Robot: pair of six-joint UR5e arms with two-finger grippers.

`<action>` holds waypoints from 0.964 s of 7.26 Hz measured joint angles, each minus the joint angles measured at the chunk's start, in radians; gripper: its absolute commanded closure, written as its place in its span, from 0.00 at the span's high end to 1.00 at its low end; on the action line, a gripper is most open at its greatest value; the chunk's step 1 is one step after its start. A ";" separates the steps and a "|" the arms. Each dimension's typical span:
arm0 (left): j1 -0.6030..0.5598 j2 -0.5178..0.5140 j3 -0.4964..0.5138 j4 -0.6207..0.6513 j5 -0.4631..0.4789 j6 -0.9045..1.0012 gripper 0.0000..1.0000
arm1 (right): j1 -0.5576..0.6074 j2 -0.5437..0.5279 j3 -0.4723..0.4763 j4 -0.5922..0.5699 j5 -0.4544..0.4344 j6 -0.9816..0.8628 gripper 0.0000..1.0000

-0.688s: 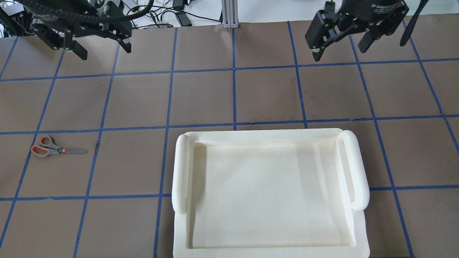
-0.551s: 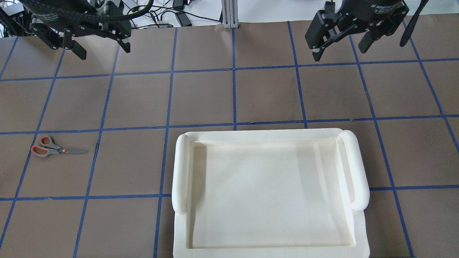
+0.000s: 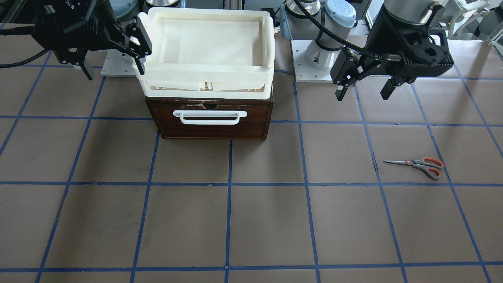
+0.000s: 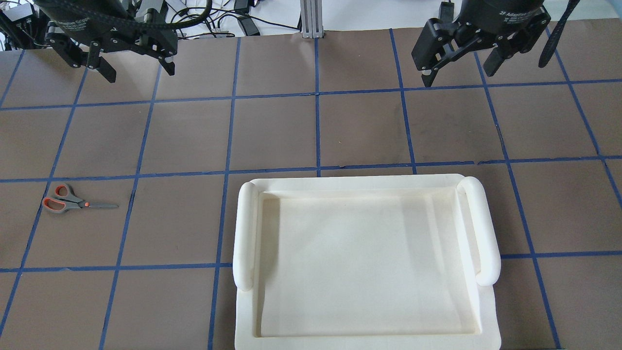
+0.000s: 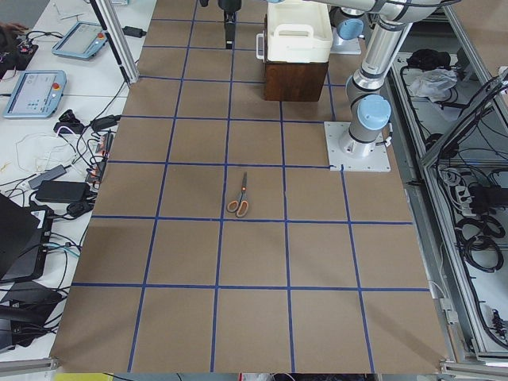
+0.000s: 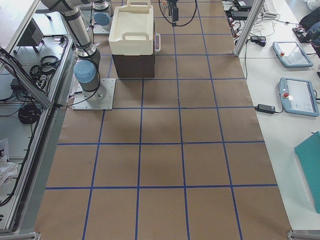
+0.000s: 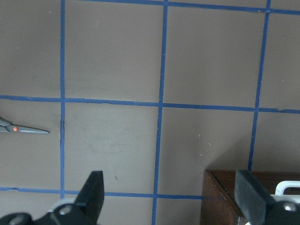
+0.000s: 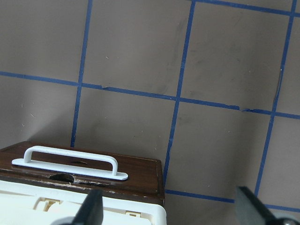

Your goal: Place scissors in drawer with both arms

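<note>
Left fingers [image 4: 108, 73]: spread, empty, upper left, barely shifted.
Right fingers [image 4: 428, 75]: spread, empty, upper right.
Scissors [image 4: 73, 200]: unmoved, left edge.
Drawer [image 3: 212, 120]: shut; nothing started.

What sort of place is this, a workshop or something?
Most likely a robotics lab. A left arm and right arm are bolted to a table gridded with blue tape, and handheld control tablets lie on a side bench.
</note>
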 measured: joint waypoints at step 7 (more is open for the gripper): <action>0.535 -0.070 -0.140 0.053 0.083 0.977 1.00 | 0.197 0.124 0.167 -0.180 0.046 -0.503 1.00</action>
